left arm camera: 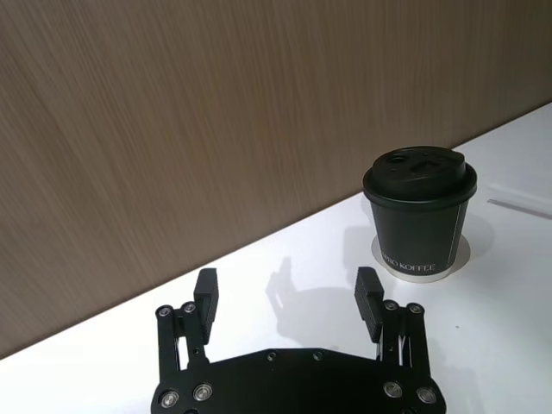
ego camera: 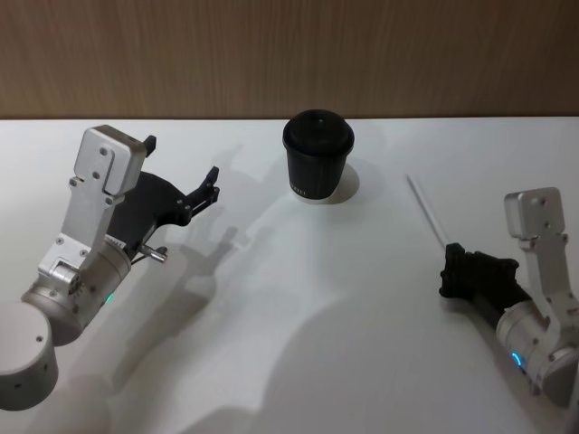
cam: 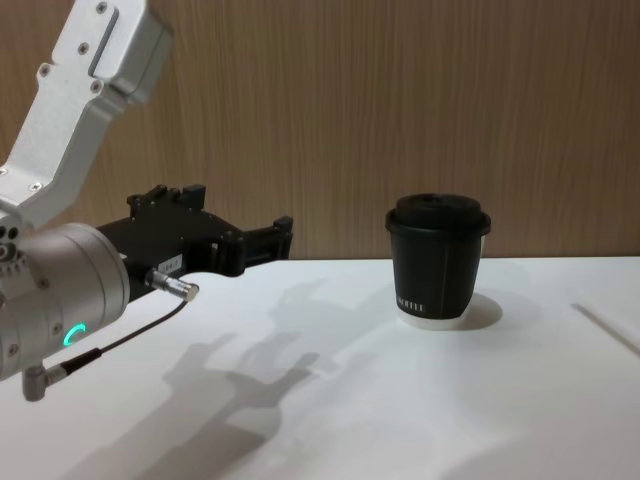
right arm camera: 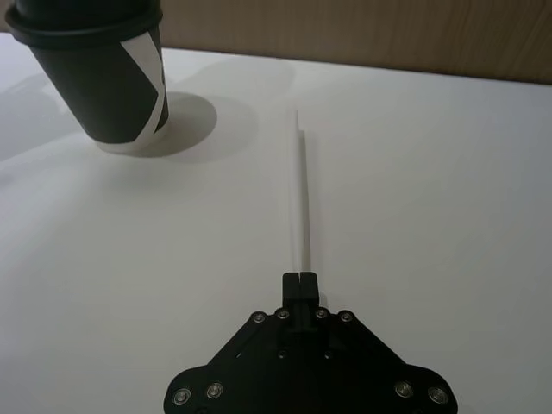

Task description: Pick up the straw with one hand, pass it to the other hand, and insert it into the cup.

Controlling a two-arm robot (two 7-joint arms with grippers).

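The white straw (right arm camera: 300, 194) lies flat on the table to the right of the cup, and it also shows in the head view (ego camera: 427, 212). My right gripper (right arm camera: 299, 279) is low on the table at the straw's near end, its fingers shut on that end; the head view has it at the lower right (ego camera: 449, 250). The black lidded cup (ego camera: 317, 155) stands upright at the back centre. My left gripper (ego camera: 206, 192) hovers above the table left of the cup, open and holding nothing, with the cup (left arm camera: 419, 216) ahead of it to one side.
A wooden wall (ego camera: 289, 54) runs along the table's far edge behind the cup. The white tabletop (ego camera: 298, 298) spreads bare between the two arms. In the chest view the left gripper (cam: 280, 236) hangs at about cup (cam: 438, 262) height.
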